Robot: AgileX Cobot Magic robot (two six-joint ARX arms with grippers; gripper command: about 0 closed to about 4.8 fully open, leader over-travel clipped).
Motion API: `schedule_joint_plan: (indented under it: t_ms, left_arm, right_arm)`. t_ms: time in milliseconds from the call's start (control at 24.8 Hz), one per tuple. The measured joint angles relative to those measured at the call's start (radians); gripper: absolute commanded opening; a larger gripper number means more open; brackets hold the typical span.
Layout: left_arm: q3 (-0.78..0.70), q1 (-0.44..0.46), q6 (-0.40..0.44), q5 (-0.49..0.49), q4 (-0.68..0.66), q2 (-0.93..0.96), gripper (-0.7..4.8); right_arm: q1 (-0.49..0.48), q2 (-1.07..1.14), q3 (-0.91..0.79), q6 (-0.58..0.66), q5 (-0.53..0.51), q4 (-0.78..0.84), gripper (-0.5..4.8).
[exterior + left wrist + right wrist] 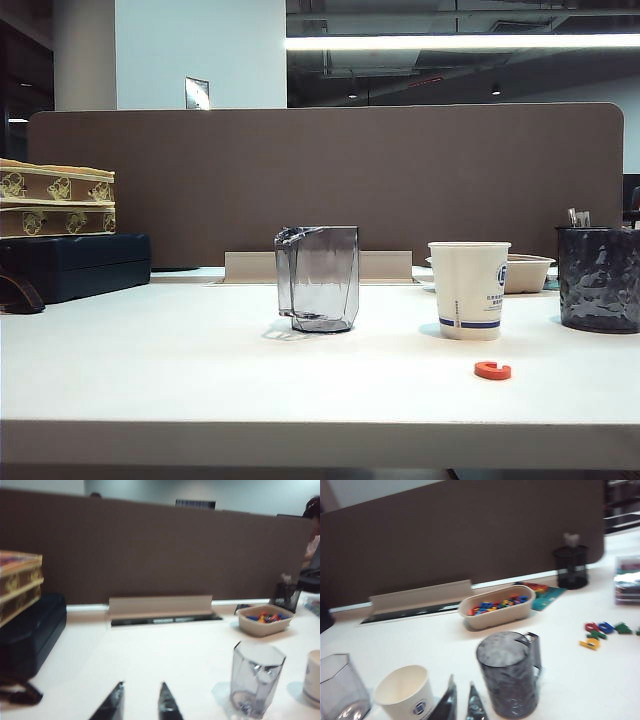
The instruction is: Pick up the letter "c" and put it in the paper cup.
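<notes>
The red-orange letter "c" (492, 370) lies flat on the white table, in front of and a little right of the paper cup (470, 290). The cup is white with a blue stripe and stands upright and empty (405, 692). Neither arm shows in the exterior view. My left gripper (142, 684) hovers open over bare table, left of the clear faceted cup (256, 680), with nothing between its fingers. My right gripper (461, 681) has its tips a narrow gap apart, empty, between the paper cup and the dark tumbler (509, 675). The letter is hidden in both wrist views.
A beige tray (496, 607) of coloured letters stands behind the cups. Loose letters (600, 632) lie to the right, and a mesh pen holder (570, 566) stands by the brown partition (320, 190). Patterned boxes (55, 200) on a dark case (75, 265) occupy the far left.
</notes>
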Motion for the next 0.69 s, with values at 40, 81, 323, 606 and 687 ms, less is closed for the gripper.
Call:
schedule_joint_plan:
  t_ms: [40,81,323,606,687]
  left_arm:
    - [0.014,-0.007,-0.001,0.013,0.002,0.008,0.61]
    - [0.023,-0.019,-0.001,0.03,-0.002,0.026,0.61]
    - [0.04,-0.071,0.0,0.058,-0.006,0.098,0.61]
    - [0.04,-0.174,0.09,0.103,-0.009,0.205,0.61]
    - [0.04,-0.193,0.095,0.103,-0.003,0.242,0.61]
  right_arm:
    - [0.0,0.029,0.018,-0.027,-0.033,-0.002,0.24]
    - [0.0,0.079,0.044,-0.069,-0.077,-0.008,0.28]
    - [0.0,0.265,0.137,-0.177,-0.222,-0.005,1.17]
    - [0.028,0.35,0.152,-0.161,-0.299,0.024,1.52]
    - [0.045,0.391,0.156,-0.171,-0.326,0.01,1.53]
